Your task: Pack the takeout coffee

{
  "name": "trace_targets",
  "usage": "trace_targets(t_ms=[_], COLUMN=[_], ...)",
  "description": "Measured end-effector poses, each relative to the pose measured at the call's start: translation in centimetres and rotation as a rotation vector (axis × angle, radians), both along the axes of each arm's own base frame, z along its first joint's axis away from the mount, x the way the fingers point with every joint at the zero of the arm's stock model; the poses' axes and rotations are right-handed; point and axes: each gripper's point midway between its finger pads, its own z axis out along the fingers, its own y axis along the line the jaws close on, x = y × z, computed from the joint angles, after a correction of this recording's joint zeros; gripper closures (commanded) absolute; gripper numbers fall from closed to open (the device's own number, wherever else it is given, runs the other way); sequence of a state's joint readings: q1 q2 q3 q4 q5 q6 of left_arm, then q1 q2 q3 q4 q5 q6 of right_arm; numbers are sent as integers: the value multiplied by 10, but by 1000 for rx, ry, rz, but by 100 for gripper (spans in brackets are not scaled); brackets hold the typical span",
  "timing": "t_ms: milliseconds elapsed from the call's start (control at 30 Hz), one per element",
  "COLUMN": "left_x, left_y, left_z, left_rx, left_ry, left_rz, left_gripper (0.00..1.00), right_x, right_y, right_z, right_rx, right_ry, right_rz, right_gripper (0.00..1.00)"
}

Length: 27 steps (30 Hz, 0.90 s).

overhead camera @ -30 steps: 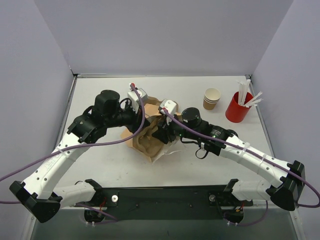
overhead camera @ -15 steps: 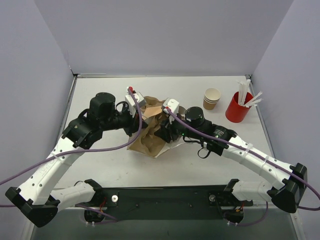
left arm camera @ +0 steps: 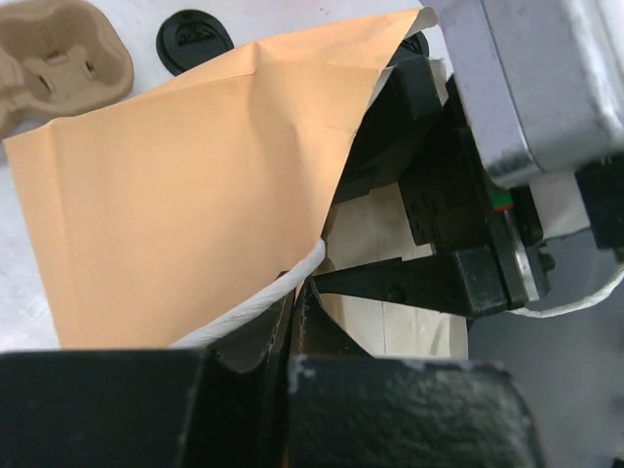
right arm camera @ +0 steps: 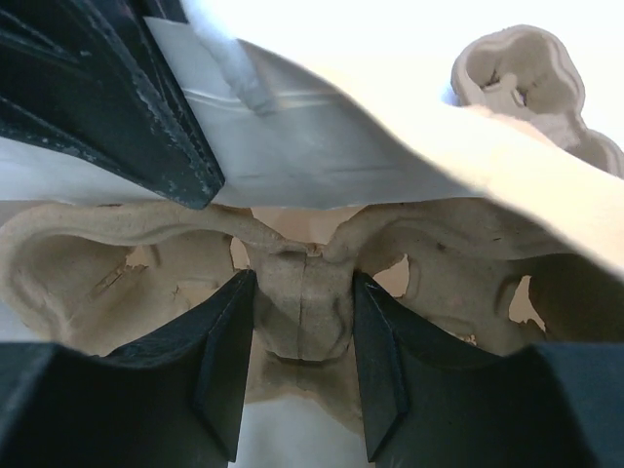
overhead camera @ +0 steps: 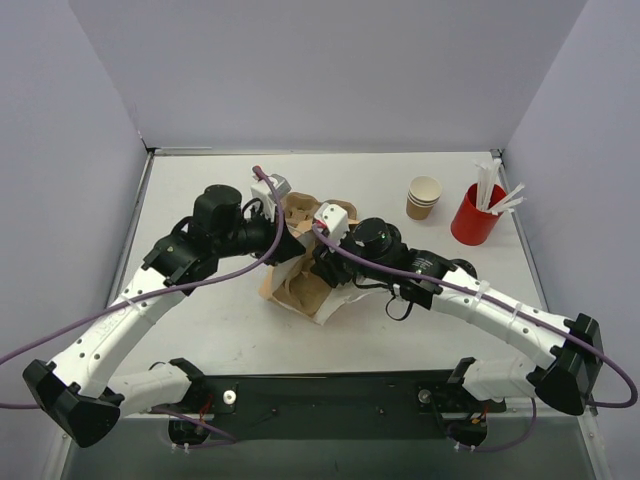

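Takeout coffee [overhead camera: 424,197] well apart from right claw [right arm camera: 302,281], which grips pulp carrier [right arm camera: 88,268].

takeout coffee [overhead camera: 424,196] | tan kraft-paper cup | upright, open-topped | standing just left of red cup [overhead camera: 474,216]

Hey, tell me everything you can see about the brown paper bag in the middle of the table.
The paper bag is creased orange-brown kraft paper, paler inside, with a white twisted-cord handle. It stands upright mid-table, its mouth facing up. The left gripper is shut on its rim by the handle, holding it open. The right gripper reaches inside, clamped on the centre ridge of a pulp carrier.
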<state>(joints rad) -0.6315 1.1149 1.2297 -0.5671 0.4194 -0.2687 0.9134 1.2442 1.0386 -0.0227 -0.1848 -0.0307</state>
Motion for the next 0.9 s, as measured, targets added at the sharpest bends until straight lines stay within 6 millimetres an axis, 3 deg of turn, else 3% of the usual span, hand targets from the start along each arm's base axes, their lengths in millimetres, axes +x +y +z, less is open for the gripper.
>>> trace_targets(t_ms=[200, 600, 900], left_x=[9, 8, 11], left_y=[-8, -18, -21], left_z=[-14, -6, -3], left_rx=[-77, -169, -249], left_ry=[138, 241, 317], left_rz=[108, 165, 226], left_gripper=[100, 100, 100], right_x=[2, 7, 4], right_y=[-7, -10, -13], right_z=[-17, -49, -35], right_rx=[-73, -213, -266], right_ry=[10, 29, 52], right_rz=[-43, -61, -63], right_gripper=[75, 76, 75])
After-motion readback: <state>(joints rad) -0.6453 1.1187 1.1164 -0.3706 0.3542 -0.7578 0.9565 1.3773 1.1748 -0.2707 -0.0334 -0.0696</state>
